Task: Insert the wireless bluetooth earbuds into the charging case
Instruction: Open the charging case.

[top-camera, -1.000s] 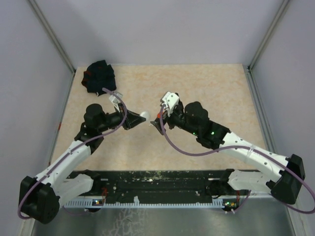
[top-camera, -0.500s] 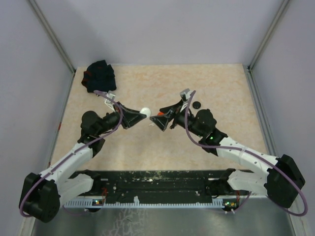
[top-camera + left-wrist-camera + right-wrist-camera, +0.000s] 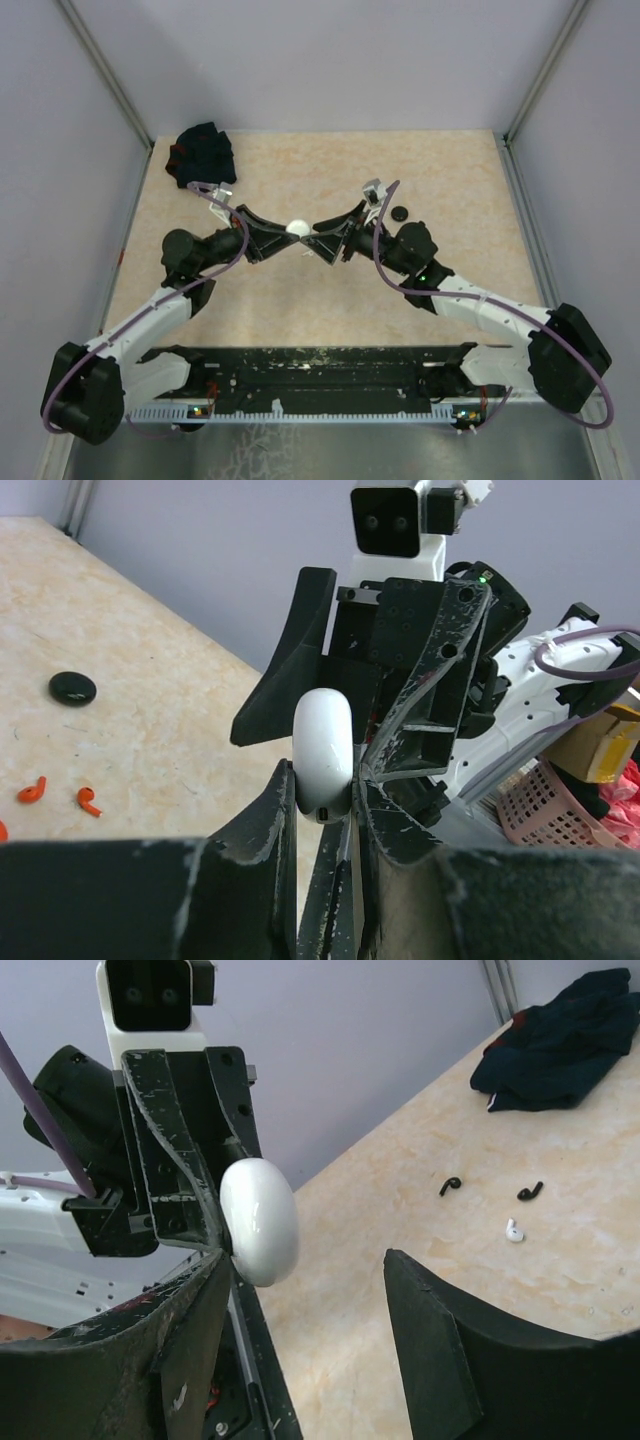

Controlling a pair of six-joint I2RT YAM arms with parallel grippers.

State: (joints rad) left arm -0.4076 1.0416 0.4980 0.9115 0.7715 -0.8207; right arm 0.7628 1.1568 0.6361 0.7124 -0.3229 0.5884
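Both arms meet at a white charging case [image 3: 296, 229] held above the table [image 3: 450, 160].
Top view: a dark cloth bundle [image 3: 203, 152] lies in the far left corner and a black disc [image 3: 399, 213] beside the right arm. Left wrist view: the left gripper [image 3: 322, 798] pinches the glossy oval case; orange hook pieces [image 3: 32, 790] lie on the speckled surface. Right wrist view: the right gripper [image 3: 310, 1310] stands wide, one finger just beside the case; a white earbud [image 3: 513, 1230] and black hooks [image 3: 450, 1186] lie well apart from it.

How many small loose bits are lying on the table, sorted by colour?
Red hooks: 2
Black hooks: 2
White bud: 1
Black disc: 1
Total: 6, plus a red sliver cut off at the left wrist view's edge.
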